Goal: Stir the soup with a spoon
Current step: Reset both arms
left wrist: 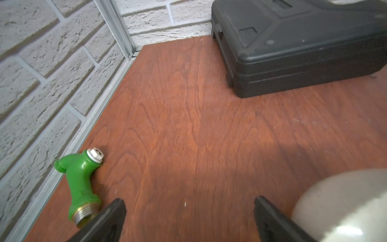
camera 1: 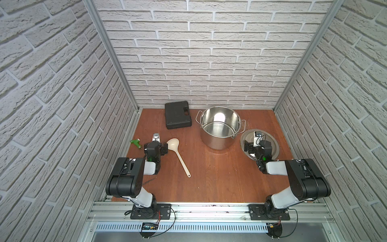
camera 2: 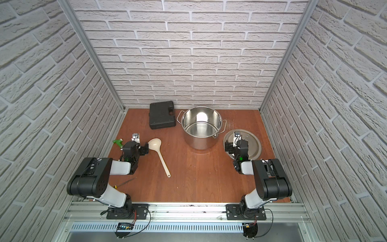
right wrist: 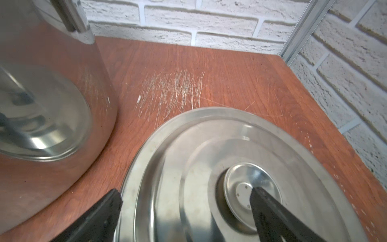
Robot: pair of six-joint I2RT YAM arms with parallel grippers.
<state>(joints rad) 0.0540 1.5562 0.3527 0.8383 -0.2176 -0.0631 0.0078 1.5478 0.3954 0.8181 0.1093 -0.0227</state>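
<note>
Left of centre, my left pincer (left wrist: 188, 209) stands wide beside the spoon (camera 1: 178, 153), ready for grasping. My right pincer (right wrist: 186, 197), wide too, hangs over the lid (right wrist: 188, 150).

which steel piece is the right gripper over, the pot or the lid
The flat round lid with the knob: the open right gripper hangs over it. The tall stockpot stands beside it, nothing above.

Twin high top views over the whole table (camera 1: 209, 184); wrist views low, close, toward the back wall (left wrist: 157, 12).
</note>
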